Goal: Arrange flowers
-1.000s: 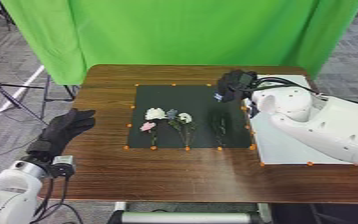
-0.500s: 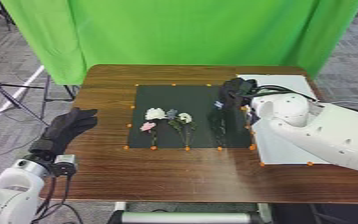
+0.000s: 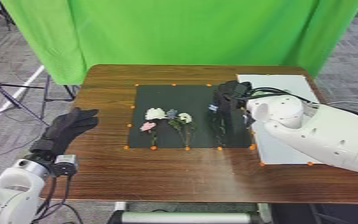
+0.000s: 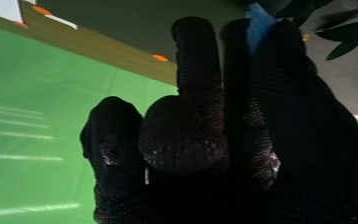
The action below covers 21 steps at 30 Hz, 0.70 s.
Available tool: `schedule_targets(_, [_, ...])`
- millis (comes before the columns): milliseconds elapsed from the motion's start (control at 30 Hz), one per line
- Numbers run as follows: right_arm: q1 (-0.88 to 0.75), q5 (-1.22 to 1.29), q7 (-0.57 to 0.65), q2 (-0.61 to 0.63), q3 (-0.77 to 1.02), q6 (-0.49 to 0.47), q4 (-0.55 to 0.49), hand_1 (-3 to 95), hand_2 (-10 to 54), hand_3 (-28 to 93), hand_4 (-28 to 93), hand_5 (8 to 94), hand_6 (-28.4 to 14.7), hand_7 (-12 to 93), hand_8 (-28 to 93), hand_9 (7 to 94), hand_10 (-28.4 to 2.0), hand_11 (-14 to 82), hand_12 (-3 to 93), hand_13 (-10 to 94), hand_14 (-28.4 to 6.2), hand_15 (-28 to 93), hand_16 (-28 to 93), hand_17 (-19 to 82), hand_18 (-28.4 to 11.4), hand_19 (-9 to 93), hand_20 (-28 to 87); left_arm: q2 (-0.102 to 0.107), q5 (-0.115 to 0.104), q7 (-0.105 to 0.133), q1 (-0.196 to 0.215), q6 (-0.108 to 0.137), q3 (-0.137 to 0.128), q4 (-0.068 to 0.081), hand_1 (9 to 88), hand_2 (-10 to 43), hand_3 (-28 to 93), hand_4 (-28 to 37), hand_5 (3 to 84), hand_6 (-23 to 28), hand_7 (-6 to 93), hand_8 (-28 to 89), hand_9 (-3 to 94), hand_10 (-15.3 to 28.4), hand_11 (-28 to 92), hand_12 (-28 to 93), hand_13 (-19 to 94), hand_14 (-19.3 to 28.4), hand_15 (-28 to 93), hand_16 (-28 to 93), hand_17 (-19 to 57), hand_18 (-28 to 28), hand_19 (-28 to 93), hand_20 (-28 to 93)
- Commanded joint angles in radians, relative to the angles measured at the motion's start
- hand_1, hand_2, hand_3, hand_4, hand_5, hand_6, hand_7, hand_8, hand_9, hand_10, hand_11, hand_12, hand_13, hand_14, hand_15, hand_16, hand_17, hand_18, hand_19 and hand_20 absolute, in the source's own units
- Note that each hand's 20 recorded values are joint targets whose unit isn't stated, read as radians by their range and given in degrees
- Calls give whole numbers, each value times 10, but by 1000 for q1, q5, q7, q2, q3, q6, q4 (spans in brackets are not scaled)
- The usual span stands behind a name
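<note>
1. The left arm (image 3: 2,191) has a smooth white shell with rounded contours, ending in a silvery metallic ring (image 3: 29,168) at the wrist.
2. Beside that wrist sits a small, pale, boxy module (image 3: 66,160), with black cables (image 3: 44,194) hanging along the arm.
3. The left hand (image 3: 67,128) wears a black fabric glove.
4. The right arm (image 3: 331,129) is also glossy white, built of bulky, rounded segments and marked with small dark dots.
5. Several black cables (image 3: 280,91) loop around its wrist.
6. The right hand (image 3: 232,90) has a matching black glove; the wrist view shows its finely textured weave and rounded fingers (image 4: 113,122).
</note>
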Motion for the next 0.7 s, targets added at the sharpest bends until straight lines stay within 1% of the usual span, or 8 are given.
schedule_targets(33, [19,-8,11,3,9,-50,-22,521,-29,510,-152,654,45,241,36,739,-98,147,212,836,-20,719,320,577,-149,932,680,-4,2,-2,8,-11,-8,-3,222,166,534,-283,427,59,100,-54,403,163,179,87,298,186,158,-33,3,111,142,100])
schedule_targets(300, [28,-1,16,17,40,-85,-49,466,-52,569,-160,626,40,229,40,708,-102,141,210,831,-22,721,319,571,-149,932,677,-4,2,-7,8,-16,-10,-3,219,164,541,-283,428,58,101,-55,402,162,180,88,298,186,159,-33,4,110,140,100])
schedule_targets(433, [18,18,18,31,104,-119,-74,435,-63,603,-165,613,39,212,26,687,-108,132,209,826,-24,719,318,568,-150,932,675,-3,3,-10,8,-17,-10,-4,221,164,538,-283,427,57,102,-55,404,162,181,88,299,185,160,-33,5,110,139,100])
schedule_targets(467, [12,26,17,32,128,-128,-77,426,-65,613,-164,609,39,205,17,681,-108,130,210,825,-24,717,318,565,-150,932,673,-4,2,-10,12,-14,-12,-6,220,164,540,-283,427,56,103,-56,404,162,181,88,299,185,160,-33,5,109,139,101])
schedule_targets(500, [9,34,23,40,148,-127,-85,418,-67,620,-165,607,39,199,7,677,-109,128,210,823,-25,716,317,563,-150,932,669,-3,2,-11,6,-18,-9,-3,220,164,540,-283,428,57,103,-56,403,162,181,88,299,185,160,-33,5,110,139,101])
schedule_targets(533, [-2,34,28,43,177,-123,-87,407,-70,631,-166,605,41,196,-15,674,-110,126,212,823,-25,713,317,560,-150,932,666,-2,2,-13,6,-19,-9,-4,219,163,542,-283,428,57,103,-56,404,162,181,89,299,185,161,-33,5,110,139,101])
schedule_targets(600, [-13,35,64,48,213,-87,-84,387,-67,639,-161,600,41,198,-79,667,-117,121,213,820,-26,709,318,557,-152,932,661,-2,3,-15,3,-24,-8,-1,220,163,541,-283,428,56,103,-56,404,162,181,88,299,185,160,-33,5,110,140,101])
schedule_targets(700, [-30,54,150,46,262,-84,-61,353,-73,646,-151,578,35,186,-93,647,-122,107,211,818,-29,701,317,550,-158,932,653,-2,3,-18,6,-24,-10,-3,219,162,541,-283,430,56,105,-57,404,162,181,89,300,185,162,-34,5,109,140,101])
